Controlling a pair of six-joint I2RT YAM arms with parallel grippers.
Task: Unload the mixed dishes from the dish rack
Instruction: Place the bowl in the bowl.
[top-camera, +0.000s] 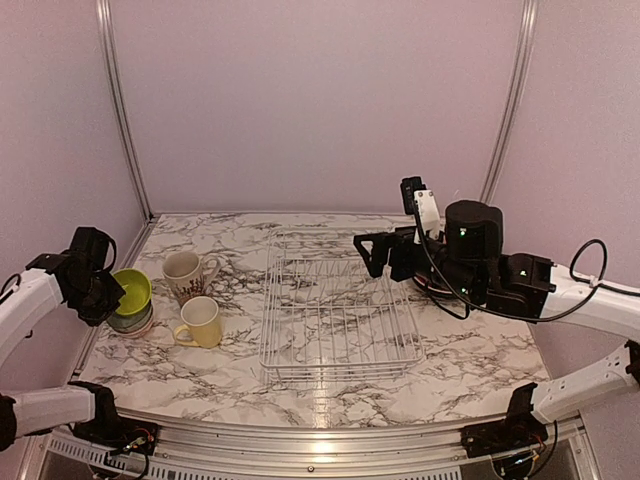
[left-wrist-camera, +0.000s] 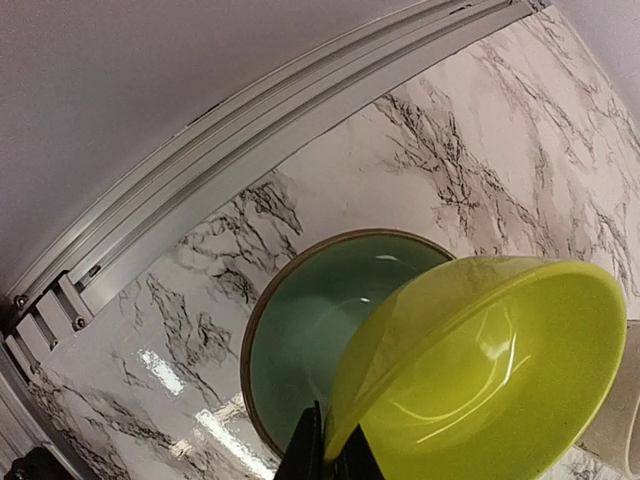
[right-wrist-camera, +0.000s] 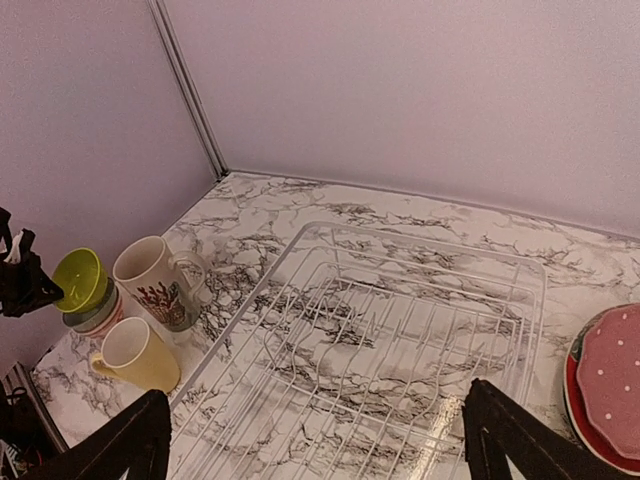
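We found the dish rack (top-camera: 340, 318) standing at the middle of the bench (top-camera: 470, 370), with the marble pattern showing through its white wires. The dishes we could see lay off it to either side.

At the left edge of the bench the left end effector (top-camera: 104, 298) was clamped on the rim of the lime bowl (top-camera: 132, 291). It held the bowl tilted over the pale-green bowl (left-wrist-camera: 310, 330). In the left wrist view its fingers (left-wrist-camera: 303, 460) pinched the lime wall from both sides, and the lime bowl covered the right part of the pale-green one. We could not tell whether the two bowls touched.

Between the bowls and the rack stood two upright mugs. The cream patterned mug (top-camera: 185, 275) was farther back, and the yellow mug (top-camera: 202, 322) stood just beside it, nearer the arm bases.

The right end effector (top-camera: 368, 255) hung above the near right part of the rack. In its own wrist view its fingers (right-wrist-camera: 110, 445) stood wide apart over the wires. At the right edge of that view, just beside the rack, a red plate (right-wrist-camera: 572, 398) carried a dotted pink dish (right-wrist-camera: 612, 370), both cut off by the frame.
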